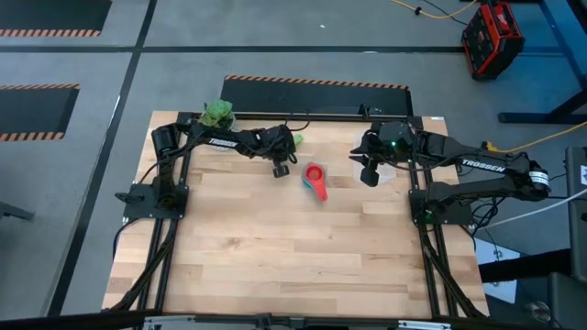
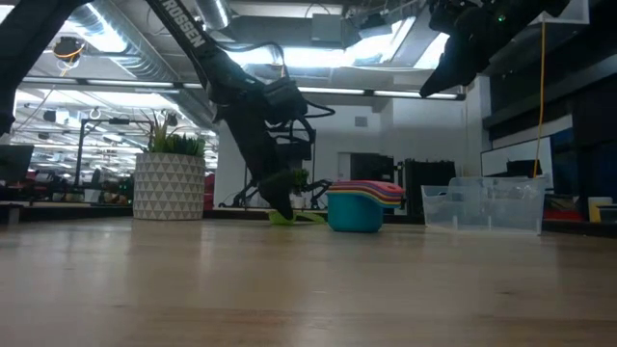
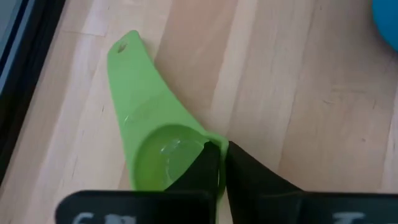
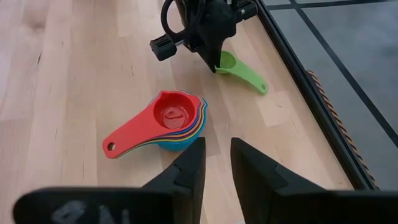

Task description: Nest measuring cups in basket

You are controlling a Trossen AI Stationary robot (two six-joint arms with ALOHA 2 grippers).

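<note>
At table's back edge, left gripper [image 3: 221,163] down on green cup [image 3: 155,143], jaws clenched on the bowl's rim, one finger [image 3: 202,171] inside the bowl, the other outside. Cup flat on the wood, handle pointing away toward the edge rail. Thin bite, near the fingertips only: likely to slip or swing by the long handle once lifted, maybe drop short of the stack. Just beside, nested stack [image 4: 168,124] with red cup on top, on the open table, not in the basket [image 2: 487,204]. Basket under the right arm, well apart from the stack. Right gripper [image 4: 216,163] held high above the table, jaws a little apart, grasping nothing. Could seat crooked if green goes onto the stack with handle out of line with the others. Could also tip the light basket or knock the stack when arms meet near the middle.
</note>
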